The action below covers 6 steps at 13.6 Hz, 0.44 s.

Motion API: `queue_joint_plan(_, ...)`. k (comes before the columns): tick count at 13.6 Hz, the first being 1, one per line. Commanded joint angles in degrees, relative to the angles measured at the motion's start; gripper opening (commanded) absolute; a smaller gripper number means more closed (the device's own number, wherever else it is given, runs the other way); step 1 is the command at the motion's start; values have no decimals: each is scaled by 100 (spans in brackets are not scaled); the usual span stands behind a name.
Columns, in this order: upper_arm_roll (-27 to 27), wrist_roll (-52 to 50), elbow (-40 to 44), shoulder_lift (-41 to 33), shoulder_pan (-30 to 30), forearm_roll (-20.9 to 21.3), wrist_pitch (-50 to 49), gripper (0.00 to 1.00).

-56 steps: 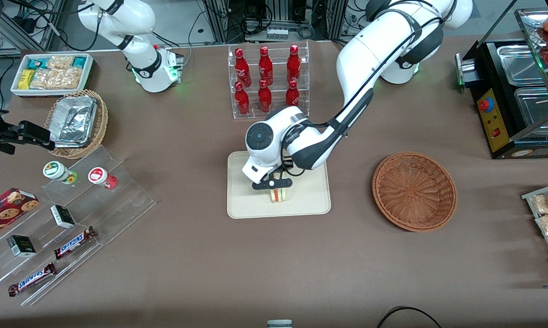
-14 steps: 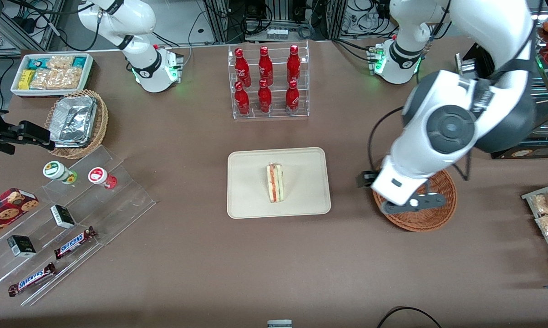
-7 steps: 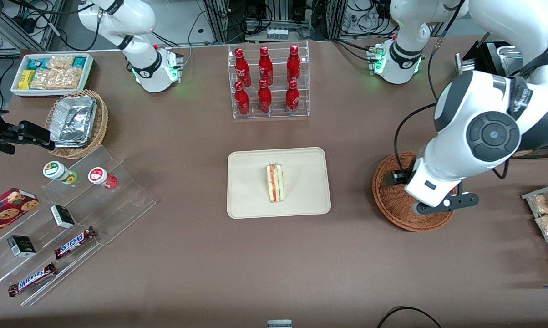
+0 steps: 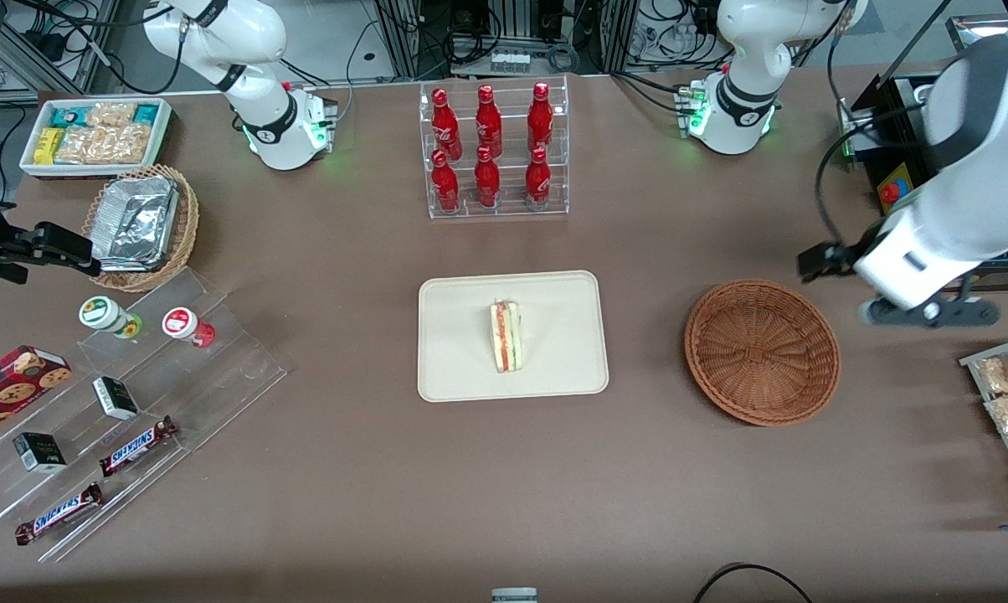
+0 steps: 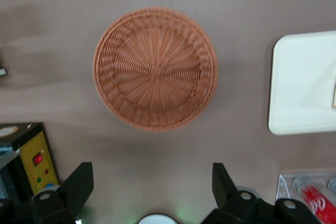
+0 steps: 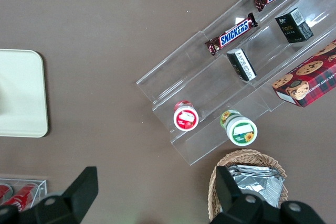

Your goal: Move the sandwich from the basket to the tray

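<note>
Gripper (image 4: pixel 923 311): raised above the table toward the working arm's end, beside the basket (image 4: pixel 762 352) and not over it. Fingers (image 5: pixel 79 184) spread wide apart, nothing between them; the wrist view looks straight down through the gap onto the basket (image 5: pixel 155 68).

Sandwich (image 4: pixel 506 337): lies on the tray (image 4: pixel 462 368), near its middle, filling layers facing up, the narrow point toward the front camera. Nothing touches it.

Tray: flat on the brown table (image 4: pixel 370 469) at mid-table. Two rounded corners of it show in the wrist view (image 5: pixel 299 87), well apart from the basket.

Basket: holds nothing, woven bottom fully visible. Sits on the table between the tray and the gripper, apart from both.

Rack of red bottles (image 4: pixel 491 146): stands farther from the front camera than the tray.

Black machine with a yellow panel (image 4: pixel 906 218): at the working arm's end of the table, near the gripper.
</note>
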Motion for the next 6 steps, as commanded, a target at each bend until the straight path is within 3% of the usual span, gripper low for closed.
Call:
queue_joint_plan(1, 328, 210, -214, -442, -164, -161, -331, 100)
queue_joint_plan(6, 407, 157, -231, -733, -155, -248, -649, 100)
